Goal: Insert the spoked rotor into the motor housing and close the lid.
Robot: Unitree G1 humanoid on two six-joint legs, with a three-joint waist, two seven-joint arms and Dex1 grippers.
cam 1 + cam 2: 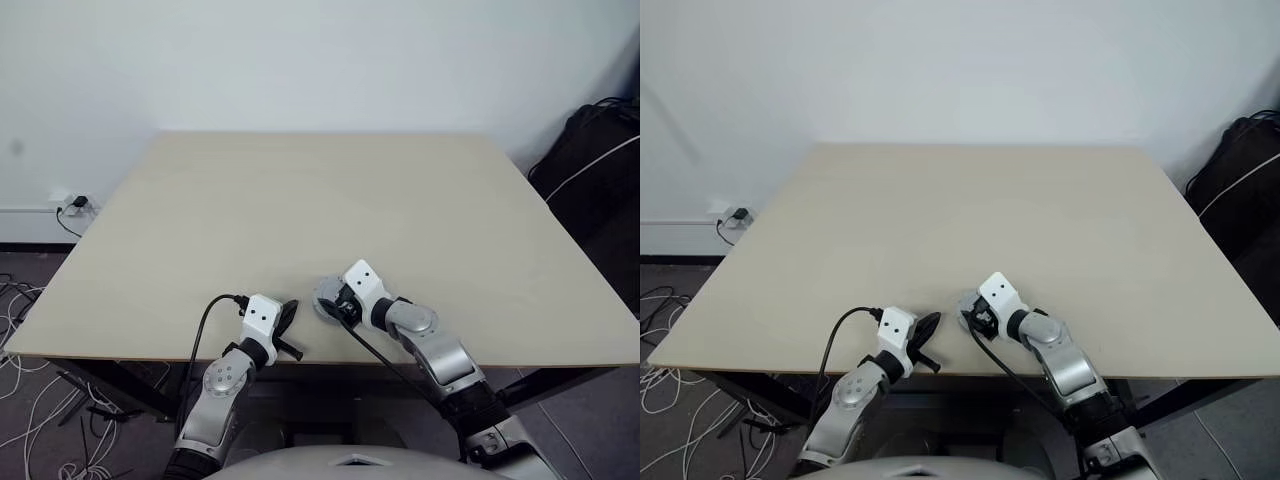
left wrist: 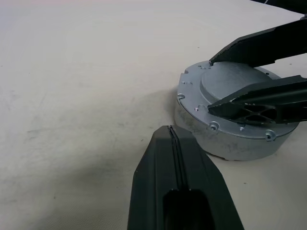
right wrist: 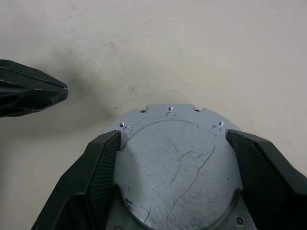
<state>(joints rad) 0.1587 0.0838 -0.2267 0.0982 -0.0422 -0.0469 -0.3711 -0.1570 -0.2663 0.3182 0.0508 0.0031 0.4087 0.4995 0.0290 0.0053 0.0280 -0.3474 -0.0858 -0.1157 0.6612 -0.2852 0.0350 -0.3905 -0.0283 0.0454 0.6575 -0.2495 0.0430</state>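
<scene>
A round grey assembly sits near the table's front edge: the motor housing (image 2: 225, 141) with the lid (image 3: 175, 177) on top, plain smooth face up. My right gripper (image 3: 172, 136) reaches over it, its two fingers pressed against either side of the lid's raised centre. My left gripper (image 2: 171, 134) rests shut just left of the housing, its tip a short gap from the housing's wall, holding nothing. In the head view only the right gripper is at the assembly (image 1: 322, 298). The spoked rotor is hidden.
The light wooden table (image 1: 300, 200) stretches far ahead of the assembly. Its front edge runs just behind both grippers. A black bag (image 1: 600, 170) stands off the table's right side. A socket is on the wall and loose cables (image 1: 20, 300) lie on the floor at the left.
</scene>
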